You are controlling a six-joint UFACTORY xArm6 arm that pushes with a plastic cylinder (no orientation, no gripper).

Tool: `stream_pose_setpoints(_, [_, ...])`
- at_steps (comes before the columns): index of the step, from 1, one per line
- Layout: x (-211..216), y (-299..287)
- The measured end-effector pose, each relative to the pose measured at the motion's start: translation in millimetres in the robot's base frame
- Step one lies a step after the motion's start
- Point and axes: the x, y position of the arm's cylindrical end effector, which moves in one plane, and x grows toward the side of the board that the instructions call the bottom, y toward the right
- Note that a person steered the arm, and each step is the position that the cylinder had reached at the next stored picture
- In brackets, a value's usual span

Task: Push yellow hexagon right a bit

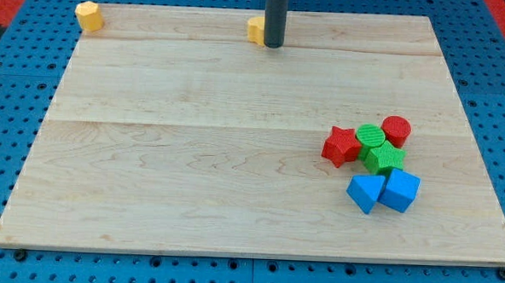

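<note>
A yellow block with angled sides, seemingly the hexagon, sits at the board's top left corner. A second yellow block sits at the top edge near the middle. The rod hides its right side, so I cannot make out its shape. My tip rests on the board right against that second block's right side, far to the right of the corner block.
A tight cluster lies at the view's right: a red star, a green cylinder, a red cylinder, a green star, a blue triangle and a blue cube. The wooden board lies on a blue perforated surface.
</note>
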Motion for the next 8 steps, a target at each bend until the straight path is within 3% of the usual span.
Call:
stream_pose_setpoints(1, [-13.0, -19.4])
stream_pose_setpoints(2, [16.4, -36.7])
stream_pose_setpoints(4, [28.3, -249.8])
stream_pose_setpoints(5, [28.6, -318.6])
stream_pose_setpoints(8, [-9.4, -318.3])
